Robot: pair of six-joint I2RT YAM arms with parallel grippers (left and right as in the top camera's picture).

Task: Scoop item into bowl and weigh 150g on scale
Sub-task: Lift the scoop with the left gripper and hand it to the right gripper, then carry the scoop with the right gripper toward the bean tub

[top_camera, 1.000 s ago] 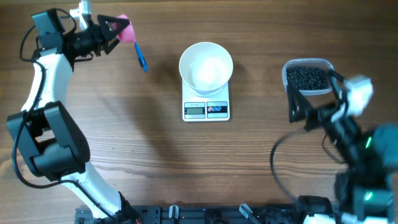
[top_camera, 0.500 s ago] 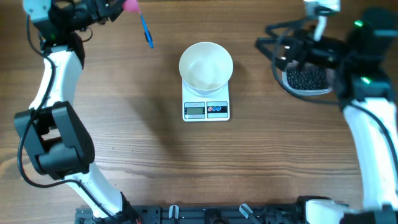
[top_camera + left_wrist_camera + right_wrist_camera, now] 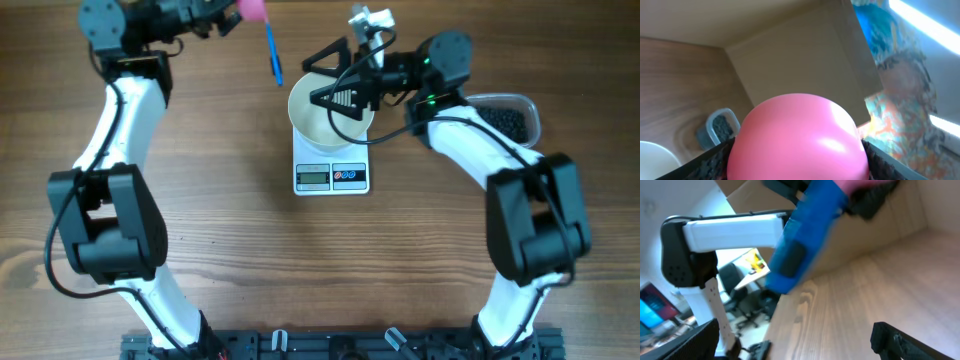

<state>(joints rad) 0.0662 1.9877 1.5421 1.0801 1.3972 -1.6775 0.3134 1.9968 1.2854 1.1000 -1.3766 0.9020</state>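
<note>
jaws first: the left gripper [image 3: 226, 15] is clamped on the cup of the pink scoop [image 3: 800, 134], one black finger on each flank of it. i cannot tell how firm that pinch is. the right gripper [image 3: 327, 80] has its jaws spread wide with nothing between them.

the scoop hangs in the air beyond the scale [image 3: 332, 176], off its far-left corner, with its blue handle [image 3: 272, 55] pointing down and back toward the scale. the right gripper hovers high above the white bowl [image 3: 308, 125], which sits on the scale's platform, and in the right wrist view the handle fills the space ahead of the open fingers. my reading is that a hand-over of the scoop is being set up.

the black beads [image 3: 512, 122] lie in the clear tub [image 3: 528, 103], well off to the right of the scale. none show in the part of the bowl i can see.

what could go wrong:
- if the left grip slackens before the right jaws have closed on the handle, the scoop drops onto the wood beside the scale, or into the bowl.
- the handle is slim and tilted, so a close that lands off its line could twist it out of both grips.
- the right arm is high over the bowl, but if it comes down too far it could nudge the bowl on its platform or tip it off the scale and spoil the weighing.
</note>
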